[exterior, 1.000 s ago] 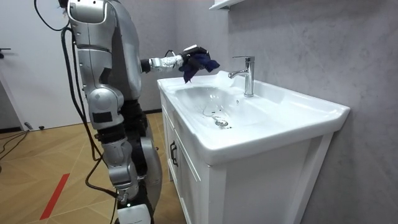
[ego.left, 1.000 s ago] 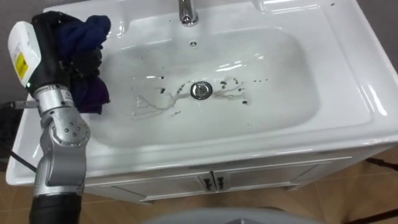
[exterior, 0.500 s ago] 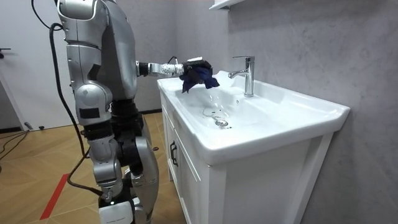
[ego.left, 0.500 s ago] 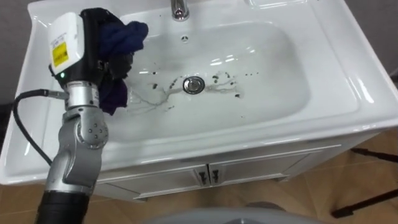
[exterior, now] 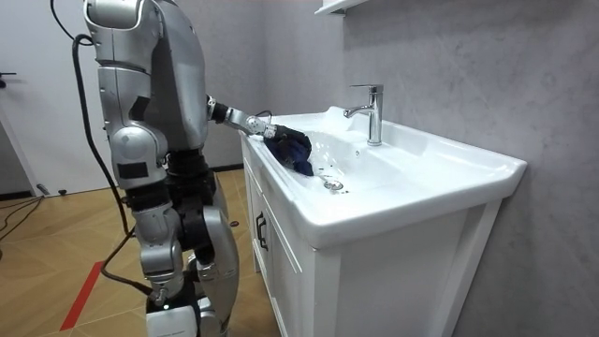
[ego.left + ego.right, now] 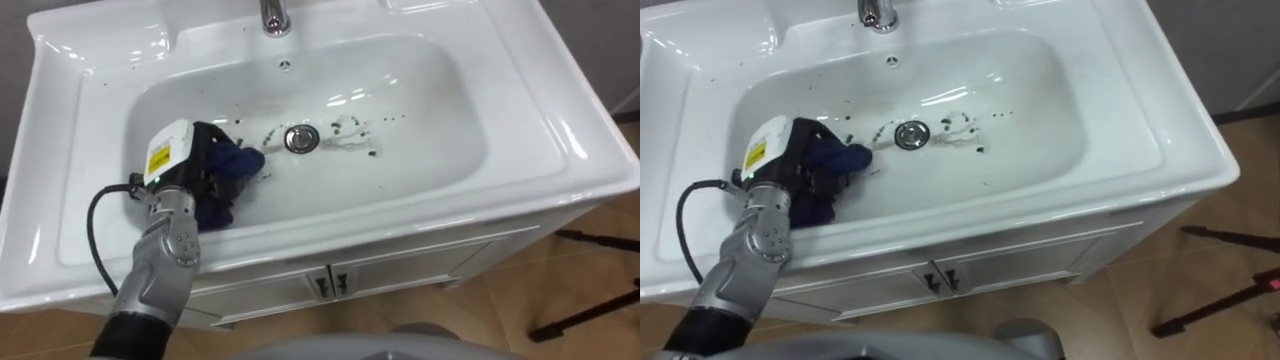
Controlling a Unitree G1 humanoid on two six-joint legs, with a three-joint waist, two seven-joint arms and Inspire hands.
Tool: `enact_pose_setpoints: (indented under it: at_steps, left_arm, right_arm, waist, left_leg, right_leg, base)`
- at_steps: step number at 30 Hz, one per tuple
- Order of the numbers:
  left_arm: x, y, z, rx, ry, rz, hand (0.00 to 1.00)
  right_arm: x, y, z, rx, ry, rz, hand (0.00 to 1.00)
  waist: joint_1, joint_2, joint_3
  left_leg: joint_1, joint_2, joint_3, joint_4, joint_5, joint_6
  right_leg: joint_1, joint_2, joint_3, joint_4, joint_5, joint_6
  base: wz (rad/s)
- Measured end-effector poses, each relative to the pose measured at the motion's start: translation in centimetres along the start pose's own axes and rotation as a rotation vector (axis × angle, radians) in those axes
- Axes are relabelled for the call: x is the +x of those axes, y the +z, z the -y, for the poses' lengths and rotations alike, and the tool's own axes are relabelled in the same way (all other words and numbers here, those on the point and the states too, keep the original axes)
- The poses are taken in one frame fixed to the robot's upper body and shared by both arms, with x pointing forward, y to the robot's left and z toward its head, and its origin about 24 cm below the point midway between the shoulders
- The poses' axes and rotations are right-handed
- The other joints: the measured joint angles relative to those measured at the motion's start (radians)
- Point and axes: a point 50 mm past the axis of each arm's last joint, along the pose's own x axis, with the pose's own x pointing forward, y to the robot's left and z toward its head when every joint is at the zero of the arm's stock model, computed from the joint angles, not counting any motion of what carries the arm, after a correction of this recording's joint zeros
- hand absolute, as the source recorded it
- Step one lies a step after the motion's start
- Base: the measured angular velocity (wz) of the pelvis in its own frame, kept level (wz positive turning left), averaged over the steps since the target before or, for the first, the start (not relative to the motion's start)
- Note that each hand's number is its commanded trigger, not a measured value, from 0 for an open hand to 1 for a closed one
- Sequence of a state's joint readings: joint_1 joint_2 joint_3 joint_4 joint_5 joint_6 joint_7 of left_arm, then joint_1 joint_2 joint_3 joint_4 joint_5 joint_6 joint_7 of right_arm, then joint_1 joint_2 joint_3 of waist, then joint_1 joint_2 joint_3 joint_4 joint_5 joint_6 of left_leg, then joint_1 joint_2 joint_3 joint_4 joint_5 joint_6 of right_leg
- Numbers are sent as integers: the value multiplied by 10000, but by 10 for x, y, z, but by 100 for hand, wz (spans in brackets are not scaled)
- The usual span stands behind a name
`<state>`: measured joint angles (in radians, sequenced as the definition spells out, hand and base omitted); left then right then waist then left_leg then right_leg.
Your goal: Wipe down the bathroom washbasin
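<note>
The robot stands at the front of a white vanity, toward the room view's left, with its left arm stretched down into the basin (image 6: 440, 150). At the left side of the bowl the left robot hand (image 6: 190, 170) is closed round a bunched dark blue cloth (image 6: 232, 175). The cloth is pressed on the bowl's floor close to the left slope, with a fold hanging toward the front wall. So the task's thing is in that hand and touching the porcelain, a little left of the drain (image 6: 298, 139).

Moving right, the drain sits in the middle of the bowl, in line with the tap (image 6: 271, 15) at the back. Around it lie grey smears and dark specks (image 6: 352, 124): a few between cloth and drain, more just right of the drain, and a thin scatter toward the back wall. The far right part of the bowl looks white and glossy, with no marks I can make out. The counter (image 6: 560, 110) round the bowl also looks clean on that side.

My reading is that the wiping is at its very start. The cloth is on the surface, but the dirt by the drain is unwiped. What is left is a sweep rightward across the drain area, then probably the slopes and the far right side
</note>
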<state>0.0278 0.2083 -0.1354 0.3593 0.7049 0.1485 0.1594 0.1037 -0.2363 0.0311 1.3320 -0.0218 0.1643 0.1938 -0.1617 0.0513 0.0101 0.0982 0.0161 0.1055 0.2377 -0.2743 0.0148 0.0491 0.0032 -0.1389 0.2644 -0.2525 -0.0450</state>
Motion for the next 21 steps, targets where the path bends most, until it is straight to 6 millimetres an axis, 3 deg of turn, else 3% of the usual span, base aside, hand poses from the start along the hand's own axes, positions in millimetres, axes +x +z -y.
enact_pose_setpoints:
  at_steps: [4,10,21]
  left_arm:
    - [4,-9,8,381,-636,-527,100]
    - [15,-8,10,631,-918,-727,100]
    - [31,-15,14,-179,-1190,-1673,100]
  right_arm:
    - [0,1,1,-2,-48,-117,0]
    - [-1,3,2,186,-170,-214,0]
    - [-2,14,7,182,-983,37,0]
  waist:
    - [5,0,-74]
    - [12,2,-84]
    - [138,87,-141]
  left_leg:
    - [23,3,37,9,0,0]
    - [25,-65,87,-2,3,-1]
    - [-41,-47,659,-13,28,-26]
  right_leg:
    - [-9,21,93,61,-1,-2]
    - [-151,30,193,110,-30,-34]
    - [-808,37,601,821,-114,-84]
  base:
    - [-9]
    - [-4]
    - [-13]
